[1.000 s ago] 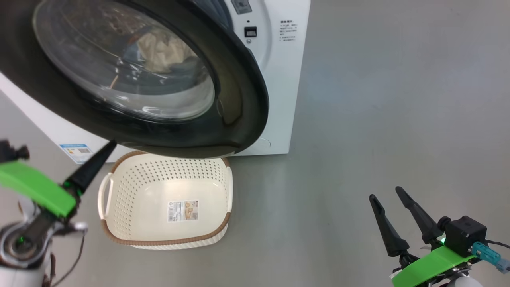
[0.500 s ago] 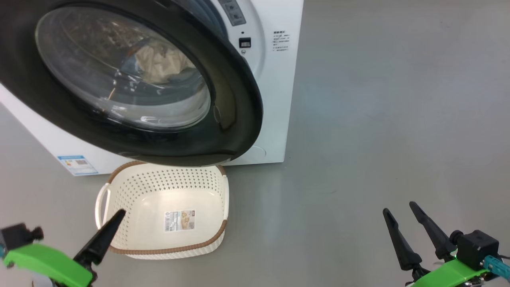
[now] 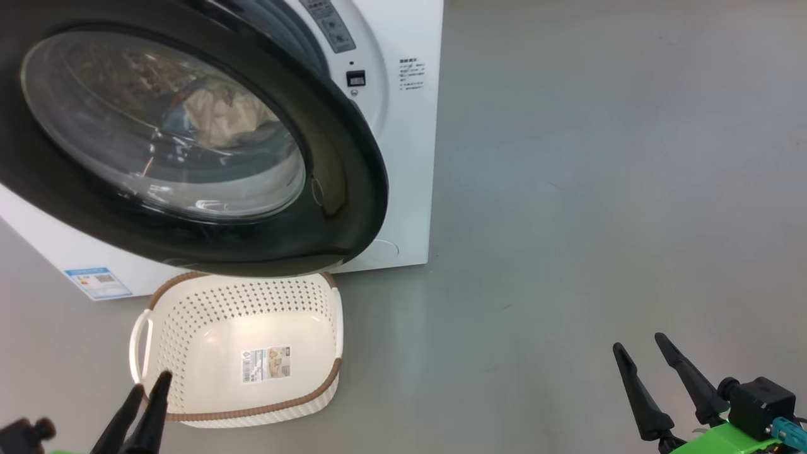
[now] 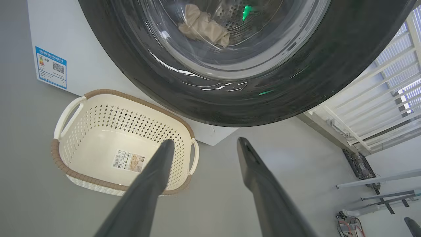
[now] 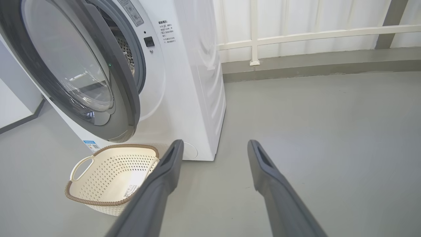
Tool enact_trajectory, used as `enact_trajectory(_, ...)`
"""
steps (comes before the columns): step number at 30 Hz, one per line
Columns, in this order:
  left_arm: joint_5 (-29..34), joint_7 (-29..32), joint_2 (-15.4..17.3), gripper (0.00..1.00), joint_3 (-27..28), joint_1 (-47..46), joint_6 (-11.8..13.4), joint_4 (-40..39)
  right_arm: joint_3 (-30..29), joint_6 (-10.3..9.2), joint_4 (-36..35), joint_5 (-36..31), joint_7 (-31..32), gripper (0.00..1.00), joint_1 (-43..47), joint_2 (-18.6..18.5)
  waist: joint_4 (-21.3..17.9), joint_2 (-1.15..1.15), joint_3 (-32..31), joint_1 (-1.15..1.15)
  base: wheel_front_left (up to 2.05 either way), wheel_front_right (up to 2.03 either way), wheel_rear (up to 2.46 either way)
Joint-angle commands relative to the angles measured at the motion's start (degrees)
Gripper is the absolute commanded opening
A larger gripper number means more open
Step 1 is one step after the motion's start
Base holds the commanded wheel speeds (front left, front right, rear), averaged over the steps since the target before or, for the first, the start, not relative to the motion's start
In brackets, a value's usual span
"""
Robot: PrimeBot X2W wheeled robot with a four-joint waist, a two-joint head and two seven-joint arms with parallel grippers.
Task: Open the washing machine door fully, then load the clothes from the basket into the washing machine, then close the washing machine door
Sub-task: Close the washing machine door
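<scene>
A: Left end effector (image 4: 205,141)?
B: Released. Fingers spread wide, nothing between them, touching nothing. Hangs above the floor (image 4: 39,204) near the basket (image 4: 108,118).
A: Right end effector (image 5: 215,141)?
B: Same: wide apart, empty, over bare floor.
A: Clothes?
B: Cream garment (image 4: 202,26) lies in the drum (image 4: 236,13), seen through the washing machine door (image 4: 230,105), which stands ajar. Basket empty, beneath the door.
</scene>
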Motion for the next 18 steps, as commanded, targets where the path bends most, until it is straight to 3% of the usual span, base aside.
enact_trajectory(1,2.0,-2.7,2.5,1.0,1.1,-0.5,-0.2,0.9,0.8,0.09,-1.3,0.2,-0.3,1.0,0.5,-1.2,-0.3,0.0,-0.2,0.0,0.0,0.0,0.0)
enact_trajectory(9,8.3,-8.9,0.9,1.0,-0.6,-1.1,-0.2,7.3,0.2,0.09,-1.3,0.3,-0.3,1.0,0.9,-1.4,-0.9,0.0,-0.6,0.0,0.0,0.0,0.0)
enact_trajectory(18,23.7,-9.1,-6.3,1.0,9.2,1.6,-0.2,7.1,-0.3,0.09,-1.1,0.3,-0.3,1.0,1.7,-1.5,-1.0,0.0,-1.5,0.0,0.0,0.0,0.0)
